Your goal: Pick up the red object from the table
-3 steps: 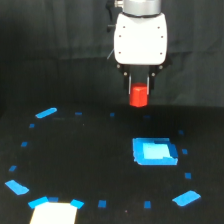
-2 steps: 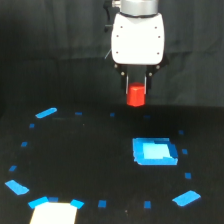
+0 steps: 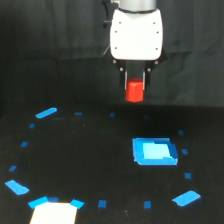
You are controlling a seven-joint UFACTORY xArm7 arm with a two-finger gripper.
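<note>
A dark curtain (image 3: 50, 50) hangs behind the black worktop (image 3: 90, 160) with its blue tape marks. Above it the tool (image 3: 134, 85) is clenched on the red cylinder (image 3: 134, 91), well clear of the surface. I'd hold that grip firm and rise straight.

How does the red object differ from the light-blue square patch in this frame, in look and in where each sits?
The red object is a short, raised cylinder; the light-blue square patch looks flat. The red object is held between the fingers of the gripper, clear of the table, while the patch lies on the table. The red object is narrower than the patch. Both are bright, plain-coloured shapes against the black surroundings.
</note>
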